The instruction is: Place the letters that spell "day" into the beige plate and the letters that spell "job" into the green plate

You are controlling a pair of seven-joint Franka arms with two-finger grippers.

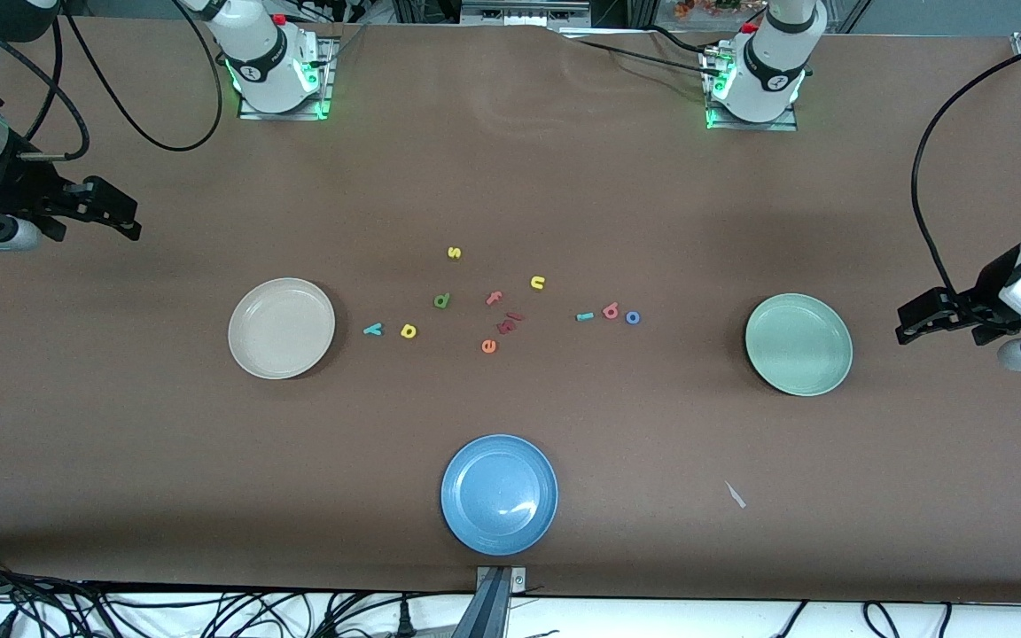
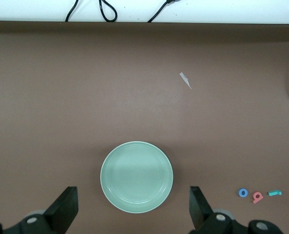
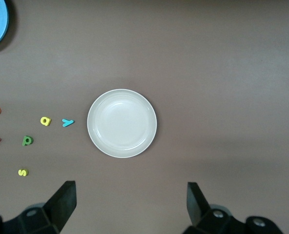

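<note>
Front view shows both arms waiting at the ends of the brown desk (image 1: 510,177), each gripper released with its fingers spread wide and nothing between them. The left gripper (image 1: 914,321) hangs over the desk at its own arm's end, and the round pale mint-green plate (image 1: 798,344) lies just beside it toward the middle of the desk; in the left wrist view that plate (image 2: 136,176) sits between the two black fingers (image 2: 64,207). Farther out from this gripper, past the plate, lie the small teal j (image 1: 585,315), red-pink b (image 1: 611,310) and blue ring-shaped o (image 1: 632,317), close together in a row. The right gripper (image 1: 125,217) hangs over the desk at the other end, with the round cream-beige plate (image 1: 281,328) near it toward the middle. Past that plate from this gripper lie the small teal y (image 1: 372,330), the yellow a (image 1: 409,331) and the green d (image 1: 441,300), all apart from the plate. Both plates hold nothing. A round blue plate (image 1: 499,494) lies well apart from both grippers, near the desk's edge by the front camera.
</note>
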